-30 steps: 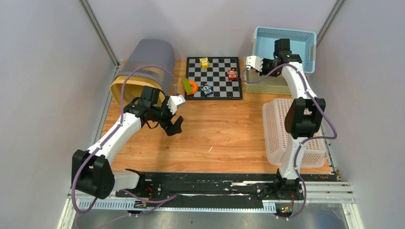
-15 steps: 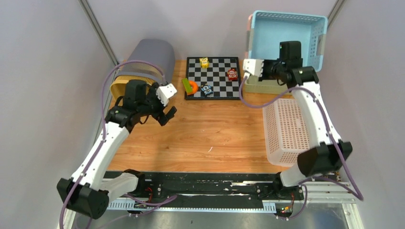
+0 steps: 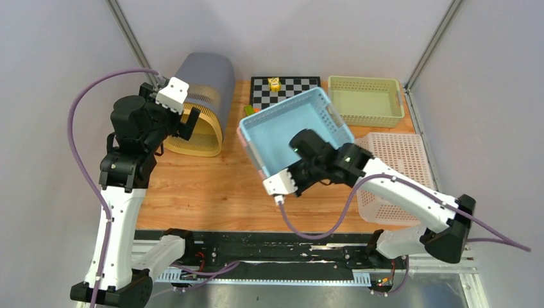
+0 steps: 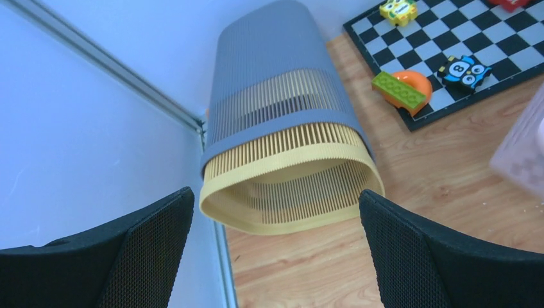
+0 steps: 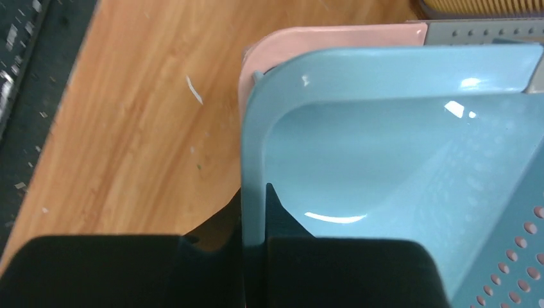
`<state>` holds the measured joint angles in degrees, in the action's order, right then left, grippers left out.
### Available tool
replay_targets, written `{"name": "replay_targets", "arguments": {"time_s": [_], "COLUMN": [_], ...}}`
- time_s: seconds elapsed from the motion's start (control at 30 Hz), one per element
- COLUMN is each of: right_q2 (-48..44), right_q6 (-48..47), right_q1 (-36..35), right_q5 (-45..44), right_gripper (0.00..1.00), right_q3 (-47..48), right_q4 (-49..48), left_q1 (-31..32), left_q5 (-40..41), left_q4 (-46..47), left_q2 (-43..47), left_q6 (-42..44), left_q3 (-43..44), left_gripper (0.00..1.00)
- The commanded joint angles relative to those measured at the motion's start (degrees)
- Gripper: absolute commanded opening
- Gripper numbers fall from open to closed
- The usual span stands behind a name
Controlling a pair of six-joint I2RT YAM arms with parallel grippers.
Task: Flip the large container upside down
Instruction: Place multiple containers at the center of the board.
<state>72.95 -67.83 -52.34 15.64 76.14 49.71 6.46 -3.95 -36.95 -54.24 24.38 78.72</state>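
The light-blue basket (image 3: 292,128), which I take to be the large container, hangs open side up over the middle of the surface (image 3: 212,186), its long axis slanting left to right. The right gripper (image 5: 255,212) has its jaws clamped on the basket's near rim by a corner. The left gripper (image 4: 276,218), jaws wide and empty, faces the ribbed bin (image 3: 202,96). There are five containers: this basket, a pink basket nested under it, one green basket (image 3: 365,99), one white basket (image 3: 401,167) and the bin.

Chessboard (image 3: 296,84) half hidden behind blue basket (image 3: 292,125) (top view).

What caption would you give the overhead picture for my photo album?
Right gripper holds a tilted blue basket by its rim while the open left gripper faces a ribbed bin lying on its side.
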Motion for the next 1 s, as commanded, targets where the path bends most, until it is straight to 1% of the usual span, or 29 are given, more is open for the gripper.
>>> {"name": "replay_targets", "arguments": {"time_s": [0.0, 0.07, 0.17, 0.27, 0.33, 0.43, 0.53, 0.67, 0.77, 0.97], "right_q2": [5.60, 10.62, 18.24, 26.62, 31.08, 35.62, 39.08, 42.38, 44.38, 45.93], "right_q6": [12.71, 17.48, 23.70, 27.93, 30.64, 34.37, 38.03, 40.55, 41.48, 41.69], "right_q1": [-10.46, -14.29, -17.39, -19.95, -21.23, -22.37, -22.86, -23.40, -23.68, -24.03], "right_q5": [-9.94, -11.34, -13.66, -20.19, -22.71, -22.70, -20.79, -18.39, -17.41, -16.52], "right_gripper": [0.02, 0.02, 0.02, 0.02, 0.02, 0.02, 0.02, 0.03, 0.08, 0.28], "right_q3": [2.26, 5.59, 11.26, 16.75, 19.76, 23.08, 26.03, 28.93, 30.45, 30.97], "right_q4": [-5.65, -5.81, -6.01, -6.58, -6.44, -6.10, -5.63, -5.52, -5.55, -5.50], "left_q1": [-0.56, -0.50, -0.54, -0.54, -0.57, -0.56, -0.57, -0.54, -0.49, -0.55], "left_q5": [3.78, 3.78, 3.81, 3.73, 3.33, 2.72, 2.41, 2.07, 1.27, 0.70], "left_q4": [-3.03, -3.40, -4.15, -4.12, -3.83, -3.27, -2.78, -1.96, -1.72, -1.80], "left_q2": [1.30, 2.06, 2.68, 3.50, 4.21, 5.15, 5.90, 6.95, 7.36, 8.29], "left_q6": [-2.05, -2.12, -2.06, -2.20, -2.44, -2.95, -3.19, -3.43, -3.76, -3.97], "left_q3": [-0.69, -0.84, -0.90, -1.79, -2.78, -4.19, -5.61, -7.21, -7.97, -8.50], "left_gripper": [1.00, 1.00, 1.00, 1.00, 1.00, 1.00, 1.00, 1.00, 1.00, 1.00]}}
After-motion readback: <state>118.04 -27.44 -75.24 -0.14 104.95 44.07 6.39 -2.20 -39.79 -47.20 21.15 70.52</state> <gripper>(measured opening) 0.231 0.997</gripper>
